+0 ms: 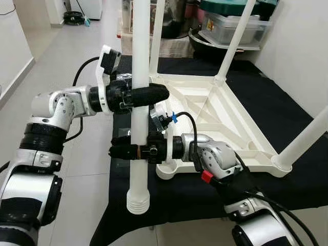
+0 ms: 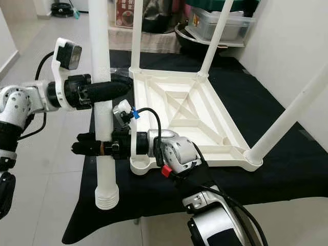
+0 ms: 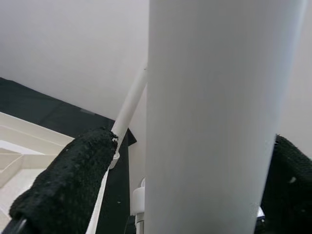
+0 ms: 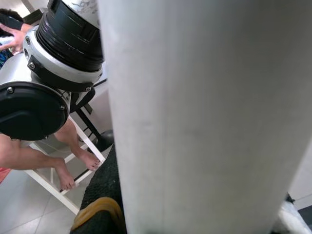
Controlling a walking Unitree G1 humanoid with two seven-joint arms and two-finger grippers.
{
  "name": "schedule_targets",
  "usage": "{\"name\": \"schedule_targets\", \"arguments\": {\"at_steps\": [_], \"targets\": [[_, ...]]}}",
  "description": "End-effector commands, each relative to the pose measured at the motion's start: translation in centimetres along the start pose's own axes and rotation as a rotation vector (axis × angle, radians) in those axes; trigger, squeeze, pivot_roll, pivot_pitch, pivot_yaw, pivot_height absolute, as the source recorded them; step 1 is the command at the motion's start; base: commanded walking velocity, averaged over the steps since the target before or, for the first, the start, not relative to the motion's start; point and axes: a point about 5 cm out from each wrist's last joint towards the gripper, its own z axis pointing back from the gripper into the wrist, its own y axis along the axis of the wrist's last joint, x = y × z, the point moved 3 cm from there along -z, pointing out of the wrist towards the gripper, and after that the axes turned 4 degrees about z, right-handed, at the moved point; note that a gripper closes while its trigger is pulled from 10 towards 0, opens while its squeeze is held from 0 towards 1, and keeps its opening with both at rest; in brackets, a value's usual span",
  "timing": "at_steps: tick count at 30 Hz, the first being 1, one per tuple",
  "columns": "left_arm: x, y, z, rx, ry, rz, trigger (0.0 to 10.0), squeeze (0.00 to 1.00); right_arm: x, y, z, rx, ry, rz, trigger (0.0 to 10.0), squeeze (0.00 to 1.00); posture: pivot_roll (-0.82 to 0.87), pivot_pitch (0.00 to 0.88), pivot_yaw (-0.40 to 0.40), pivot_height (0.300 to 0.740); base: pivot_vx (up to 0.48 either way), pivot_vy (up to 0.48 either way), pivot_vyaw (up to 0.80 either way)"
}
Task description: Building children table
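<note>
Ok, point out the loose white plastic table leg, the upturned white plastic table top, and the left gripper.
loose white plastic table leg [image 1: 138, 128]: left eye view, mid shaft between the grippers.
upturned white plastic table top [image 1: 228, 123]: left eye view, ribbed underside.
left gripper [image 1: 148, 95]: left eye view, black fingers open around the leg.

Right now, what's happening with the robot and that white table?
The robot holds a loose white table leg upright in the right gripper, the left gripper open around it higher up and the right gripper lower, threaded end pointing down. The upturned white tabletop lies on a black-covered surface with three legs already standing in its corners; the near-left corner socket looks unfilled.
</note>
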Motion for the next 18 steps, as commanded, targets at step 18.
{"name": "schedule_targets", "arguments": {"at_steps": [18], "targets": [[2.4,-0.2,4.8,0.137,0.135,-0.042,10.0,0.0,3.2,6.1,8.7,0.126,-0.28,0.165,0.0,0.0,0.08,0.033,-0.096,0.74,0.0,0.0,0.0]]}}
